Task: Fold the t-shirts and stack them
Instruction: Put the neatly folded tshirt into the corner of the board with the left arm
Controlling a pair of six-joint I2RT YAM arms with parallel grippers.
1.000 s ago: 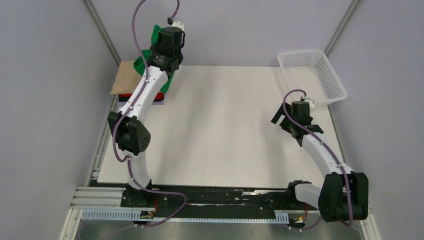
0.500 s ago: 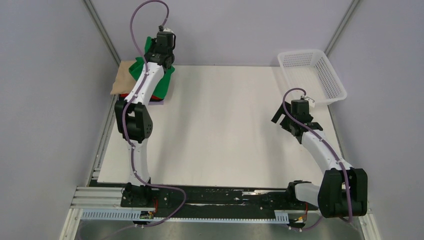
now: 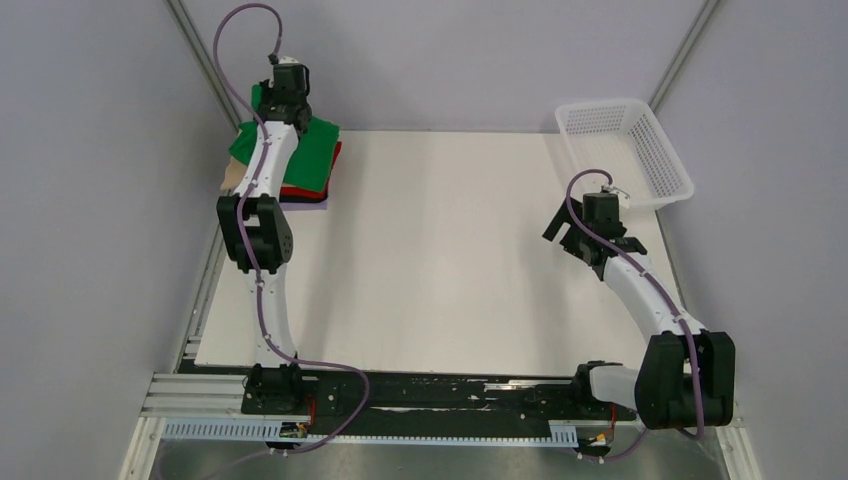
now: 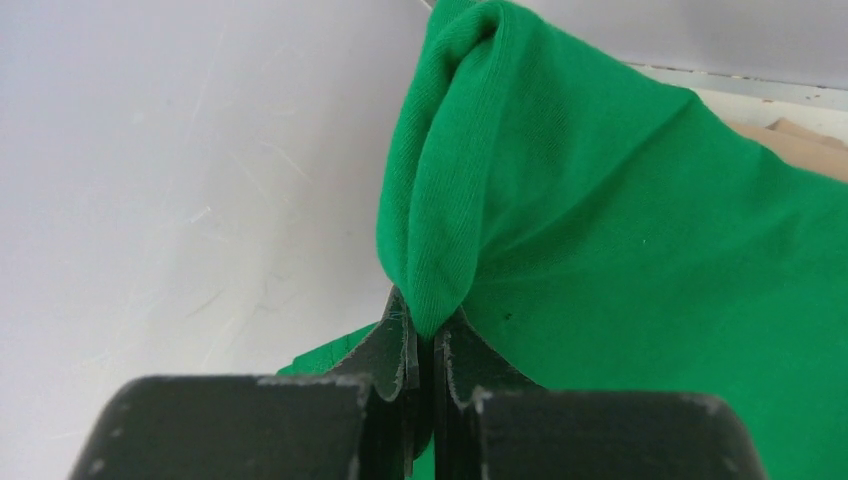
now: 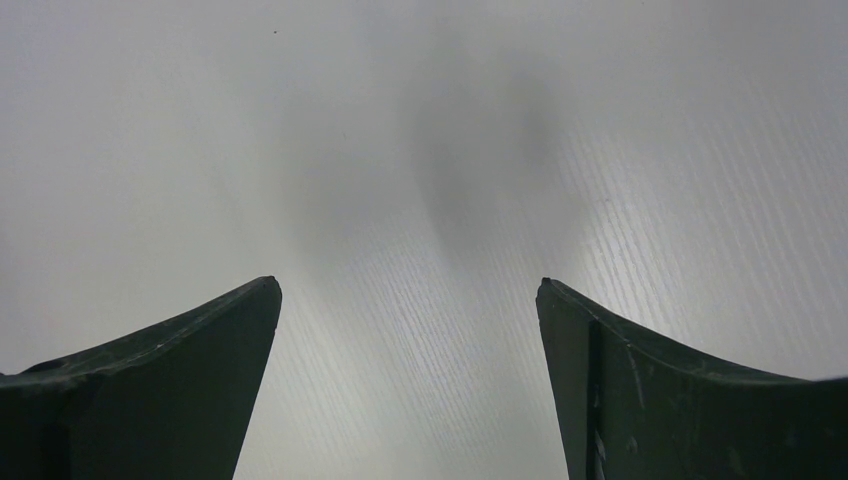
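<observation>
Top external view, starting at the bottom of the frame: both arm bases are sitting on the rail at the near edge of the white table point(image 3: 450, 280). Moving up the right side, the right gripper point(image 3: 590, 245) is hanging over bare tabletop at mid-right. The right wrist view is showing its dark fingers point(image 5: 180, 370) spread wide apart, gripping nothing, with only white surface between them.

Now up the left side, the left arm is stretching all the way to the upper left corner. The left wrist view is showing the left gripper point(image 4: 425, 340) with its jaws pressed together on a bunched ridge of the green t-shirt point(image 3: 312, 152). That fold is rising up out of the pinch toward the top of the frame.

The green t-shirt is lying on top of the stack at the table's upper left corner. The red t-shirt point(image 3: 300, 192) is peeking out along the stack's lower edge, with a dark t-shirt point(image 3: 318, 204) showing as a sliver beneath it. The beige t-shirt point(image 3: 231, 177) is poking out at the left.

Over in the upper right, well apart from the stack, the white mesh basket point(image 3: 662, 152) is sitting at the table's far corner.
</observation>
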